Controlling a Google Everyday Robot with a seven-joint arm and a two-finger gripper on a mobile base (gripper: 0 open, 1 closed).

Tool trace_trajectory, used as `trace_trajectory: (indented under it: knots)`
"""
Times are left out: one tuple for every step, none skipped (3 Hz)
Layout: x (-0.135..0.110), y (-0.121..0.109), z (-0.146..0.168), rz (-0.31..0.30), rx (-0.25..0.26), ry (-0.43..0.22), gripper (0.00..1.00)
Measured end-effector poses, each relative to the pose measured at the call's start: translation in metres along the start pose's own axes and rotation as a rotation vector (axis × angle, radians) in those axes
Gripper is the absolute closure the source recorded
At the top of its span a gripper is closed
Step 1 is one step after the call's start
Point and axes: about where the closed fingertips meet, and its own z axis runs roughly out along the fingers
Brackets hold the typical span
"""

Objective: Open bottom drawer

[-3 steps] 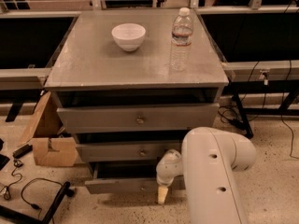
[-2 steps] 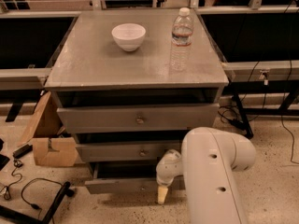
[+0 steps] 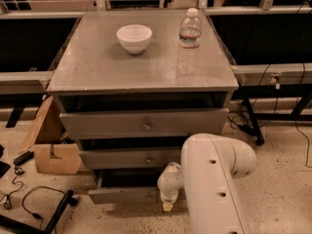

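The grey cabinet [image 3: 141, 72] has three drawers. The bottom drawer [image 3: 122, 195] is the lowest and narrowest front, and it stands out from the cabinet with a dark gap above it. My gripper [image 3: 167, 207] hangs low at the right end of that front, close to the floor, on the end of my white arm [image 3: 214, 179]. The arm and wrist are right of the drawer's middle, so its knob is visible. The top drawer [image 3: 97, 124] and middle drawer [image 3: 112, 158] each show a small round knob.
A white bowl [image 3: 134, 38] and a clear water bottle [image 3: 188, 42] stand on the cabinet top. A cardboard box [image 3: 51, 147] leans at the cabinet's left. Black cables [image 3: 29, 201] lie on the floor at lower left. A table leg [image 3: 251, 123] stands at the right.
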Motion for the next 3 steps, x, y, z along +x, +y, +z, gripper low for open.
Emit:
trace_trajectory:
  knots:
    - [-0.0009,-0.0048,-0.0032,0.000,0.000,0.000,0.73]
    - [-0.0014,-0.0079,-0.0049,0.000,0.000,0.000,0.96]
    - [-0.0009,-0.0052,-0.0055,0.013,-0.014,0.000,1.00]
